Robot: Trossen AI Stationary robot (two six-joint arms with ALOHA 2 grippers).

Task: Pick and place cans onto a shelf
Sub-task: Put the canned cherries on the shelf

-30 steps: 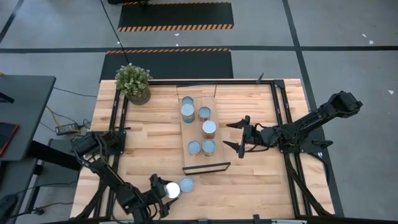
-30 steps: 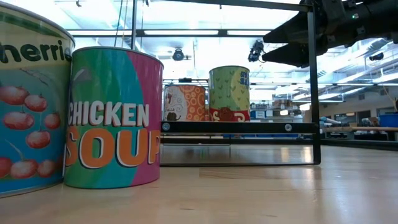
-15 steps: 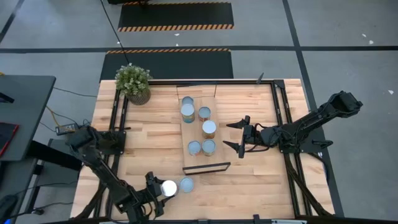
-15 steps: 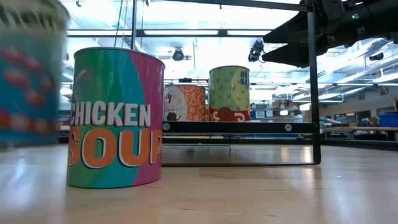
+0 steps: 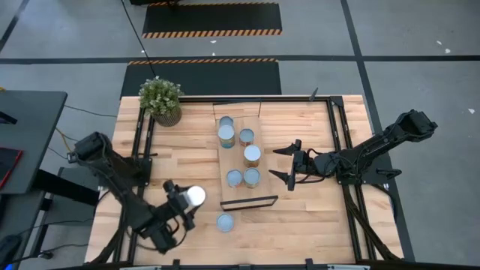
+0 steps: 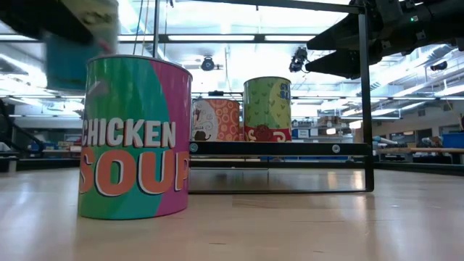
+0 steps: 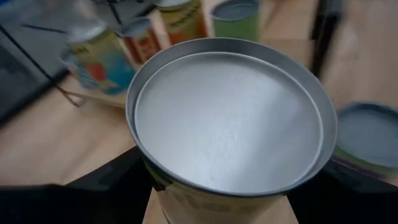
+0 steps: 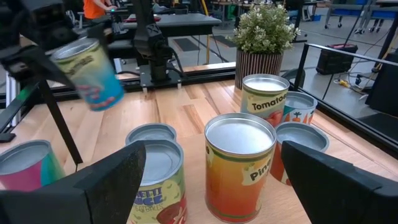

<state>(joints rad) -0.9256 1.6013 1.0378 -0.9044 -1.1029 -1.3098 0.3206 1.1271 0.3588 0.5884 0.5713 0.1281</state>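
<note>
My left gripper (image 5: 187,201) is shut on a can with a silvery top (image 5: 193,196), lifted above the table near its front left; the can also shows tilted and blurred in the right wrist view (image 8: 88,73) and in the low view (image 6: 78,40). A "Chicken Soup" can (image 5: 225,222) stands on its base on the table in front of the shelf (image 5: 238,193). Several cans (image 5: 253,155) stand upright on the shelf board. My right gripper (image 5: 288,165) is open and empty, just right of the shelf. My left gripper pinches the can's side wall just below its top rim (image 7: 155,180) between its two fingers (image 7: 106,186), one on each side. The can is lifted clear of the table and tilted, as the right wrist view shows.
A potted green plant (image 5: 161,100) stands at the table's far left corner. Black metal frame rails (image 5: 341,142) run along the table's sides. Bare wood lies between the shelf and the table's left rail.
My left gripper has lifted its can off the table, from beside the "Chicken Soup" can, up and toward the far edge; the can now hangs clear and tilted. The "Chicken Soup" can has stayed in place.
</note>
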